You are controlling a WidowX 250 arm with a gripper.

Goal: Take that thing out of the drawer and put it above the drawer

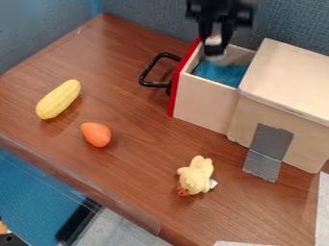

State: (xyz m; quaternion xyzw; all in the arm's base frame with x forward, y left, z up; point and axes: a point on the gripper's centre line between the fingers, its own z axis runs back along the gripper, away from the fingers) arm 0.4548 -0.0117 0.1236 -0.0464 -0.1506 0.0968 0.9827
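Over the open drawer [206, 102], near its back left inside corner, hangs the black gripper [214, 47], fingers pointing down. It is shut on a small whitish object [215, 60] with a pinkish-orange part; the black fingers cover much of it. Blue cloth [221, 73] lies inside the drawer, below and to the right of the gripper. The drawer has a red front and a black handle [146, 77], and sticks out to the left from the light wooden cabinet [296, 72], whose top is flat.
On the brown table [138, 168] lie a yellow corn cob [58, 99] at the left, an orange egg-shaped toy [96, 134] and a pale yellow plush toy [196, 176] in front of the cabinet. Grey tape [269, 146] runs from the cabinet's front down to the table.
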